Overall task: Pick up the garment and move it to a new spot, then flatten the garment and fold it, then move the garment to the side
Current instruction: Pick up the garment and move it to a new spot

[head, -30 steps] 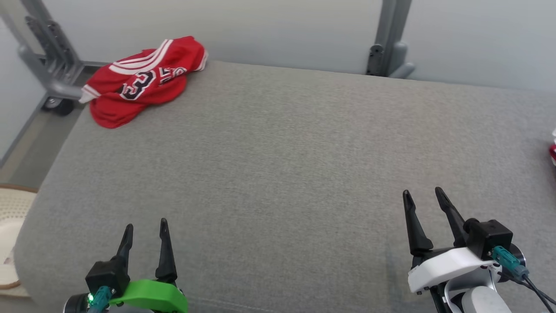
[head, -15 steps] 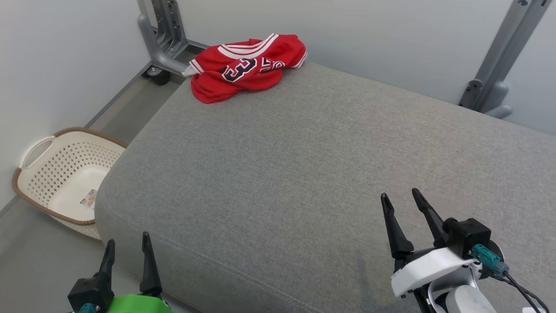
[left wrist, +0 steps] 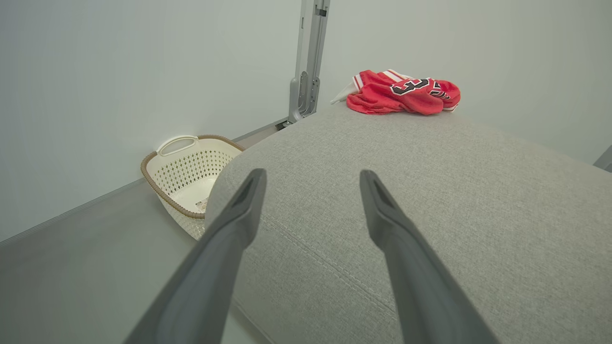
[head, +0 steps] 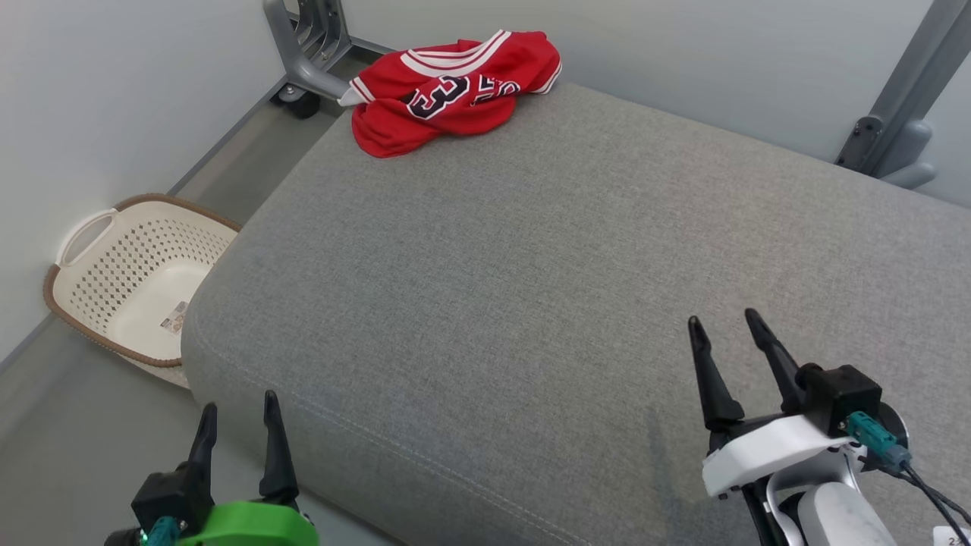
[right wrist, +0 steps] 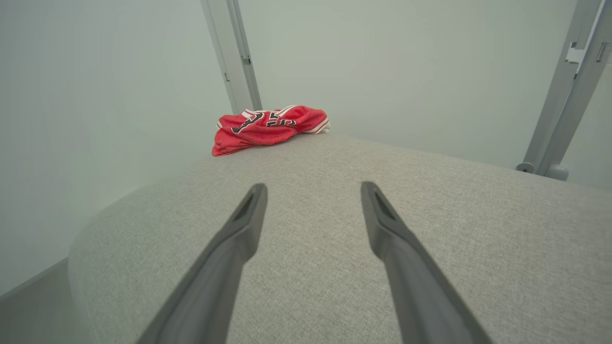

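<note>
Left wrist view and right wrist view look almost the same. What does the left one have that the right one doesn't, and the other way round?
Left wrist view's extra: the cream basket on the floor beside the grey cushion, seen past the open left gripper.
Right wrist view's extra: the open right gripper, and a second grey post in plain sight at its right side.
Both: the crumpled red jersey on the cushion's far corner, next to a grey post.
</note>
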You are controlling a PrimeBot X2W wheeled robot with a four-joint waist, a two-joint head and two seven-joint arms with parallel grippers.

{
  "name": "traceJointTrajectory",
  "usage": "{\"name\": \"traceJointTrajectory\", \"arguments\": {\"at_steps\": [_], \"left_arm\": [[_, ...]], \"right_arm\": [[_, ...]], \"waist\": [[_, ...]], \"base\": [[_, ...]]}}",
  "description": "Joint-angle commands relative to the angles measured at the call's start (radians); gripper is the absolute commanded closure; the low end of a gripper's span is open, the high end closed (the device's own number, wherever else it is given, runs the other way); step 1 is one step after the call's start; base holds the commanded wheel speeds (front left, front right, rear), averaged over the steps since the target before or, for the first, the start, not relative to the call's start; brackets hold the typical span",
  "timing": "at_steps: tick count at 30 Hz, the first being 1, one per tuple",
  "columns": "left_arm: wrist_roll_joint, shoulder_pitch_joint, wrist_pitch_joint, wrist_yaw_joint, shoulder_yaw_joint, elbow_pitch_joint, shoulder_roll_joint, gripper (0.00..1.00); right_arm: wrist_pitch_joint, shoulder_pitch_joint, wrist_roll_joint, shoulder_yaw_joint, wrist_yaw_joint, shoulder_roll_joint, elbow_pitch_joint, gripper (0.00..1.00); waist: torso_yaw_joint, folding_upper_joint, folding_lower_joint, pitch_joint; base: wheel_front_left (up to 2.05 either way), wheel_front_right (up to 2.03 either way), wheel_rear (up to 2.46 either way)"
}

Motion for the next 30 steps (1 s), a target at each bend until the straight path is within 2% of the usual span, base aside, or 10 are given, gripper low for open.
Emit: {"name": "traceJointTrajectory", "arguments": {"at_steps": [1,7,13,14,15,22,26,30], "left_arm": [[-0.002,-0.027,0.001,-0.008,-0.003,0.002,-0.003,0.00],[0.015,-0.165,0.001,-0.030,0.011,-0.006,0.034,0.00],[0.041,-0.423,0.030,-0.076,0.030,-0.002,0.146,0.00],[0.050,-0.522,0.058,-0.091,0.039,0.013,0.193,0.00],[0.055,-0.574,0.078,-0.099,0.040,0.025,0.216,0.00],[-0.010,-0.924,0.251,-0.171,0.033,0.162,0.337,0.00],[-0.054,-1.079,0.327,-0.185,0.018,0.259,0.412,0.00],[-0.074,-1.170,0.391,-0.190,-0.056,0.359,0.460,0.00]], "right_arm": [[0.001,0.002,-0.008,-0.011,-0.001,-0.003,-0.012,0.00],[0.055,-0.016,-0.069,-0.053,-0.001,-0.004,-0.103,0.00],[0.113,-0.078,-0.130,-0.067,-0.001,-0.004,-0.223,0.00],[0.126,-0.102,-0.147,-0.067,-0.001,-0.004,-0.259,0.00],[0.132,-0.114,-0.153,-0.066,-0.001,-0.004,-0.277,0.00],[0.163,-0.169,-0.175,-0.056,-0.001,-0.003,-0.395,0.00],[0.174,-0.171,-0.191,-0.068,-0.001,-0.003,-0.442,0.00],[0.175,-0.166,-0.204,-0.089,-0.001,-0.002,-0.480,0.00]], "waist": [[0.000,0.0000,0.0000,0.016],[-0.056,0.0000,0.0000,0.113],[-0.159,0.0000,0.0000,0.259],[-0.198,0.0000,0.0000,0.311],[-0.218,0.0000,0.0000,0.338],[-0.351,0.0000,0.0000,0.508],[-0.423,0.0000,0.0000,0.586],[-0.478,0.0000,0.0000,0.649]], "base": [[0.00,0.00,0.00],[0.00,0.00,0.00],[0.00,0.00,0.00],[0.00,0.00,0.00],[0.00,0.00,0.00],[0.00,0.00,0.00],[0.00,0.00,0.00],[0.00,0.00,0.00]]}}
